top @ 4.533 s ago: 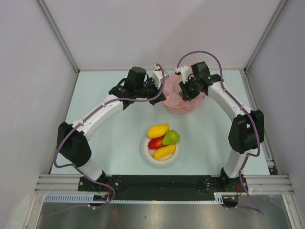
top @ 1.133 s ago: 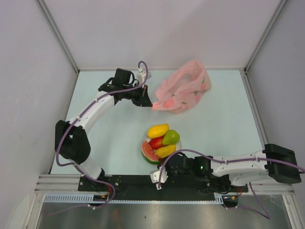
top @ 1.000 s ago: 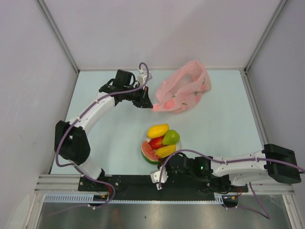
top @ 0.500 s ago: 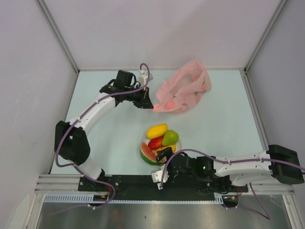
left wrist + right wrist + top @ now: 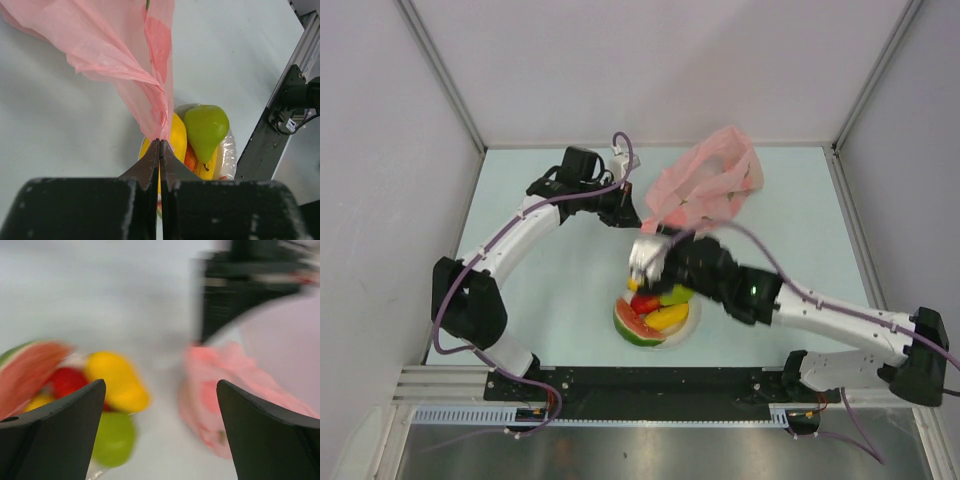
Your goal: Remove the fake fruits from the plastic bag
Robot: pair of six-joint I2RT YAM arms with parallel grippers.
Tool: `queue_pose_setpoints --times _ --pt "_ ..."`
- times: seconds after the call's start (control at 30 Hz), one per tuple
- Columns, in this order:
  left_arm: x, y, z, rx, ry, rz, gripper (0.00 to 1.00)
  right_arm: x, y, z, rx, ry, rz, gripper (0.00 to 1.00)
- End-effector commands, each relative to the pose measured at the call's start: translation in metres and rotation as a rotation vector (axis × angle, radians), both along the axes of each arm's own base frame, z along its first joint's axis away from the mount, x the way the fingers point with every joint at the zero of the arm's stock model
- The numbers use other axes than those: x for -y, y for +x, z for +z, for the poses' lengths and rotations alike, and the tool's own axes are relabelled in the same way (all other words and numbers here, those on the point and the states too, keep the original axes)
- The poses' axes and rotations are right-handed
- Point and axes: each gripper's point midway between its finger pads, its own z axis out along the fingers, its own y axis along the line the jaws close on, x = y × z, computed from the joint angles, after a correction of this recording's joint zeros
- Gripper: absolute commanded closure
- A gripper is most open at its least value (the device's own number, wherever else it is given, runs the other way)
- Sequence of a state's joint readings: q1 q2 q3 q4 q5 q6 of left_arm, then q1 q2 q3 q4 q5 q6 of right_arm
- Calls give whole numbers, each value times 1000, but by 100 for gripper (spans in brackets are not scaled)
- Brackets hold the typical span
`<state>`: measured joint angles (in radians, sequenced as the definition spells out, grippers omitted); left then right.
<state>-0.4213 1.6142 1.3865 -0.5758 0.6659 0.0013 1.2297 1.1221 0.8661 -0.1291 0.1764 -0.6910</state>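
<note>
The pink plastic bag lies crumpled at the back of the table. My left gripper is shut on its near corner, and in the left wrist view the jaws pinch a twisted strip of the bag. Fake fruits sit in the white bowl: a watermelon slice, a yellow piece, a green pear and a red mango. My right gripper hovers over the bowl's far side, open and empty. Its blurred view shows the yellow mango and the bag.
Grey walls enclose the table on three sides. A metal rail with both arm bases runs along the near edge. The right arm stretches across the table's right front. The left arm arches over the left half.
The right arm has swung from the near edge up over the bowl toward the bag, its gripper open, leaving the watermelon slice in the bowl. The left gripper still holds the bag.
</note>
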Motion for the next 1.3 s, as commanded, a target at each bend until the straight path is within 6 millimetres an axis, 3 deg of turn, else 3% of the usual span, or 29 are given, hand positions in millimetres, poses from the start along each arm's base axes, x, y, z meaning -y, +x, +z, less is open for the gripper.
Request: queue_pose_setpoints --times 0.0,0.03,0.07,0.13,0.17,0.2,0.27,0.33,0.4,0.43,0.5,0.63,0.77,0.83,0.87,0.9,0.93,0.97,1.03,1.07,1.13,1.17,1.2,1.27 --pt "4 -15 43 98 -73 -55 100 37 118 111 -85 373 -449 16" --pt "4 -17 45 94 -78 -57 100 41 131 119 -81 394 -467 22" --pt "5 -20 47 92 -89 -70 100 58 154 138 -54 428 -519 35" --pt "8 -26 58 112 -125 -100 100 58 176 126 -62 384 -524 46" --pt "9 -27 61 123 -129 -103 100 68 188 122 -59 377 -544 55" --pt "9 -25 67 149 -133 -91 100 68 199 106 -81 348 -554 58" --pt "10 -26 74 162 -139 -95 100 76 217 84 -126 327 -586 59" --pt "10 -26 81 176 -142 -94 100 77 231 43 -238 300 -633 60" --pt "10 -25 83 194 -140 -94 100 98 250 19 -299 304 -729 62" --pt "9 -23 82 196 -135 -95 100 108 261 -4 -332 282 -793 62" --pt "9 -24 83 201 -129 -107 100 138 279 -21 -387 320 -900 62" --pt "9 -23 87 250 -111 -157 100 174 298 -51 -448 314 -979 57" --pt "0 31 100 460 -14 -69 100 194 312 -66 -447 259 -981 53" --pt "-2 62 132 576 -40 -11 100 201 330 -72 -402 224 -987 52" --pt "-1 82 158 644 -71 22 100 201 347 -77 -385 218 -1004 52" --pt "-1 90 173 654 -102 50 100 208 358 -78 -359 212 -1026 52" --pt "-6 99 189 681 -123 74 100 215 369 -76 -340 221 -1045 52" --pt "-6 106 225 755 -172 98 100 219 384 -78 -321 223 -1061 52" --pt "-9 119 247 816 -196 131 100 235 407 -63 -228 237 -1115 53" --pt "-9 121 275 898 -226 141 100 247 425 -33 -160 289 -1138 53" --pt "-10 131 290 955 -236 168 100 264 444 -14 -97 331 -1188 54" --pt "-13 129 317 1029 -256 182 100 274 455 14 -27 390 -1204 55" --pt "-14 131 326 1052 -261 193 100 280 463 55 54 461 -1214 56" --pt "-19 134 349 1108 -267 227 100 283 464 94 117 526 -1204 57"
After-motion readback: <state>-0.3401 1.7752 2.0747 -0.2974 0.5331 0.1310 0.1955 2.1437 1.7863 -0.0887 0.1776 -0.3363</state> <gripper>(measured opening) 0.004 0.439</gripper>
